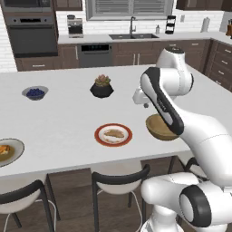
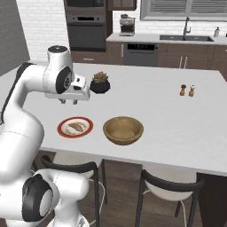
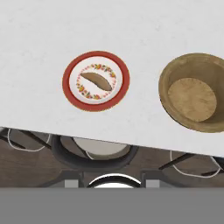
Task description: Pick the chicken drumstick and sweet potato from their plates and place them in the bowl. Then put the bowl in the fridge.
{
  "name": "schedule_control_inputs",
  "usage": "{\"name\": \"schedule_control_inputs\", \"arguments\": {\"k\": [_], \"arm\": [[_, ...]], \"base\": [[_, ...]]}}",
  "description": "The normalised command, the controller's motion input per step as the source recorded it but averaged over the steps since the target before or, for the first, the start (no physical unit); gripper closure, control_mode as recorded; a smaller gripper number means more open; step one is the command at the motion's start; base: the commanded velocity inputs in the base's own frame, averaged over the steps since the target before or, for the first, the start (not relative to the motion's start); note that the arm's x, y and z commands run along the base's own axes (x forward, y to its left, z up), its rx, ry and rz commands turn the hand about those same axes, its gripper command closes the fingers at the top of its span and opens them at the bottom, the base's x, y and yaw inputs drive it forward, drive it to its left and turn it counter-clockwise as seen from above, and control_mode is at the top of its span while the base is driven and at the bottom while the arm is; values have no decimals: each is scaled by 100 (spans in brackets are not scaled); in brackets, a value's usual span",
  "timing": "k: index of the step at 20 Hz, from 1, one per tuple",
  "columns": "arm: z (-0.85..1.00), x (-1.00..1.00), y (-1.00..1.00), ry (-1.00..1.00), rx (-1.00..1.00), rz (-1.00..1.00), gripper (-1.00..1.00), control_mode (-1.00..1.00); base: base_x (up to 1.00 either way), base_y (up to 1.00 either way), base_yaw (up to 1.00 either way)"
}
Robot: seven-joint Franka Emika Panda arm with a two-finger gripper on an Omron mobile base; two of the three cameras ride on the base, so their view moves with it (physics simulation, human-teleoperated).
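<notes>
Sweet potato [image 3: 96, 81] lies on the red-rimmed plate [image 3: 69, 89], untouched, centred in its floral ring. In hand view it sits ahead of the tool and a bit to one side, so the gripper is roughly over the plate, not yet down on it.

Chicken drumstick [image 1: 3, 149] is an orange lump on the grey-green plate [image 1: 16, 152], at the far edge of the left base view, well apart from the gripper and past the red-rimmed plate. Partly cropped there, so shape is hard to judge.

Wooden bowl [image 2: 123, 130] is empty: bare bottom in hand view, nothing inside. It stands just beside the red-rimmed plate, near the counter's [image 2: 177, 119] front edge, on the tool's other side from the drumstick.

Gripper [image 2: 68, 101] hangs above the counter, over the plate area, clear of all food. Fingers read as short dark stubs under the white hand; looks like a narrow gap w/ nothing between, but too small to call, so spread vs. closed I cannot tell. Nothing held.

Progress, judged: early. Neither food item moved, bowl unfilled, fridge step not begun. Left to do: descend and grab the sweet potato, drop it in the bowl, same for the drumstick, then carry the bowl off to the fridge.

Further out: potted succulent [image 2: 100, 82] beyond the tool, berry bowl [image 1: 35, 93] off toward the drumstick side, salt & pepper shakers [image 2: 187, 90] well apart past the bowl. Stools [image 2: 73, 170] below the counter edge.
</notes>
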Motion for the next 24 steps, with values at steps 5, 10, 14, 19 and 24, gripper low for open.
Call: {"name": "schedule_control_inputs", "arguments": {"k": [5, 10, 14, 19, 24], "arm": [[-34, -2, 39, -3, -3, 1, -100, -100], [-86, 53, 76, 2, -1, 17, -100, -100], [-89, 79, 46, 7, -9, 27, -100, -100], [-66, 63, 1, 8, -17, 10, -100, -100], [-46, 38, 0, 3, -3, 0, -100, -100]], "base": [[0, 0, 0], [0, 0, 0], [0, 0, 0], [0, 0, 0], [0, 0, 0]]}}
